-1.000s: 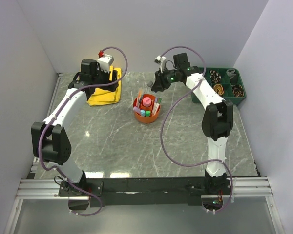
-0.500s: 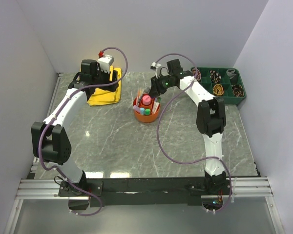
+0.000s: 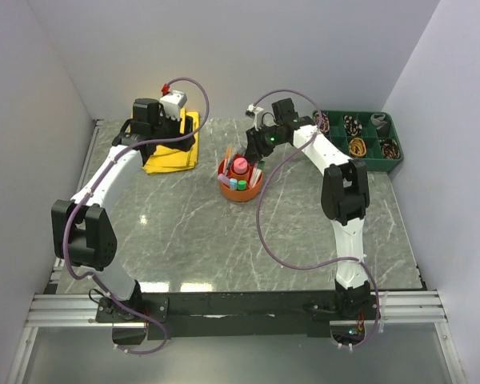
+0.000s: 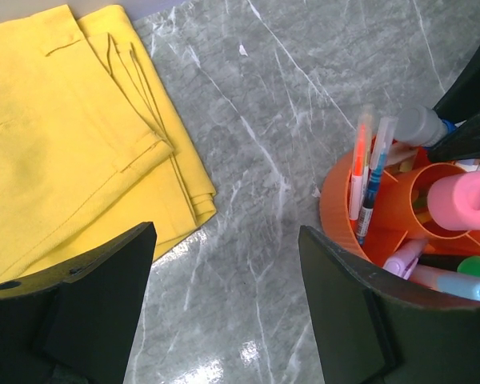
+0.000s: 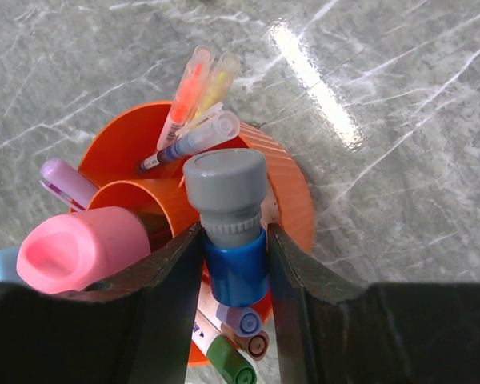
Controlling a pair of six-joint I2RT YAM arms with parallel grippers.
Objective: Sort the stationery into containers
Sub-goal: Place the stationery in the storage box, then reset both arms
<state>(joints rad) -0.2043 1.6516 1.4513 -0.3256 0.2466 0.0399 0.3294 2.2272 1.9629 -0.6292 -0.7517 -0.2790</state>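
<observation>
Right jaws narrow, pinching blue grey-capped marker (image 5: 226, 192) by barrel, cap toward camera. Marker sits directly over orange organiser (image 5: 296, 208), at outer ring beside centre cup; lower end hidden. Pink-capped tube (image 5: 84, 248) in centre cup. Left jaws wide, holding nothing, over bench (image 4: 248, 160) at yellow cloth (image 4: 64, 144) edge.

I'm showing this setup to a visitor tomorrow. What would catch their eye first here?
The bright orange organiser mid-table, bristling with pens, draws the eye, with the right claw gripping a grey-capped blue tube right over it. Next comes the folded yellow cloth at the far left, by the open left claw, and a green tray far right.
</observation>
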